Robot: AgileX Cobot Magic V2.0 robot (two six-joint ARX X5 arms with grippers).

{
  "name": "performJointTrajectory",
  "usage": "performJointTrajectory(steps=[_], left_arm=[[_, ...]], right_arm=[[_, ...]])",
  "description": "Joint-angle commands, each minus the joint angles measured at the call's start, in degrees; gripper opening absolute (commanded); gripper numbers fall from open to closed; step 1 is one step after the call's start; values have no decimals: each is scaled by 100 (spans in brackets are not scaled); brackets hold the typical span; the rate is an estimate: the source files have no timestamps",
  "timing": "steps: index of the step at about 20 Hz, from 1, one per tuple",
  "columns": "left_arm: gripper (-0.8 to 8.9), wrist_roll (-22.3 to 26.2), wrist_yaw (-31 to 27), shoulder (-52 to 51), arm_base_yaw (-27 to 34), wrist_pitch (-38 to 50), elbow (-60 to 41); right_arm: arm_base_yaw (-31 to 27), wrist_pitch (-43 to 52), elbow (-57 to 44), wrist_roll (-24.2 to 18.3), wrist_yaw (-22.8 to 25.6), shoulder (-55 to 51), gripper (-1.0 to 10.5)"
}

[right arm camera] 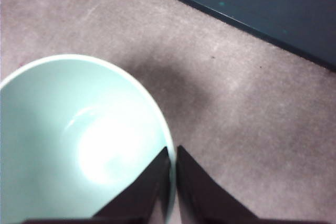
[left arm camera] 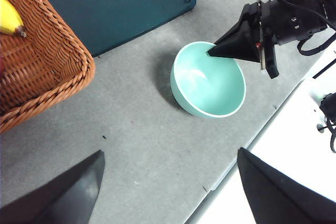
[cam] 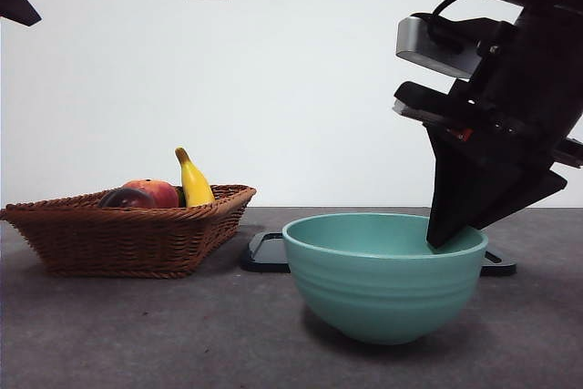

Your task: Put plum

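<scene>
Bowl point(cam: 383, 275): smooth matte teal, round, faint ridges on the outer wall, lower centre-right of front view. Nothing inside it in either wrist view.

Right gripper point(cam: 448, 236): black wedge-shaped jaws pinched onto the bowl's rim at its right side in front view. Right wrist view shows one jaw inside the wall, one outside, only a thin slit between them, so it's clamped on the rim.

Left gripper point(left arm camera: 168, 192): jaws spread wide apart, nothing between them, high over the table point(left arm camera: 147, 145). In front view it's likely just the black tip at upper left.

Basket point(cam: 127, 230): brown woven wicker, shallow, square-ish, left side of front view. Contents: the plum point(cam: 126, 198), dark maroon and glossy, mostly hidden behind the rim; a red-orange fruit point(cam: 157, 191) touching it from behind; a yellow banana point(cam: 193, 184) standing up beside them.

Tray point(left arm camera: 110, 3): dark teal, flat, rounded corners, raised lip, behind the bowl. Front view shows only its thin edge; left wrist shows its face, bare where visible.

Table is grey with a felt-like texture. Plum not visible in the wrist views; left wrist catches only the banana tip.
</scene>
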Motion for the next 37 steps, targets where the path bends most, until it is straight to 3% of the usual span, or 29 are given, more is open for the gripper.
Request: performJointTrajectory(steps=[1, 7, 10, 15, 18, 27, 34, 37], left_arm=[[405, 68, 24, 37, -26, 28, 46], [405, 70, 22, 37, -26, 28, 46], [405, 68, 24, 37, -26, 24, 46], [405, 72, 24, 37, -26, -63, 46], [405, 72, 24, 37, -26, -63, 46], [405, 70, 24, 37, -26, -61, 46], [405, 66, 24, 37, -26, -61, 46], [405, 48, 24, 37, -26, -66, 46]], right_arm=[[57, 87, 11, 98, 48, 83, 8], [59, 66, 11, 101, 42, 83, 22], [59, -9, 11, 105, 46, 83, 160], [57, -11, 11, 214, 212, 83, 178], [48, -24, 74, 212, 343, -15, 287], [4, -1123, 1014, 11, 396, -1637, 293], [9, -2417, 1274, 13, -789, -2905, 293], [9, -3032, 1274, 4, -1062, -3257, 293]])
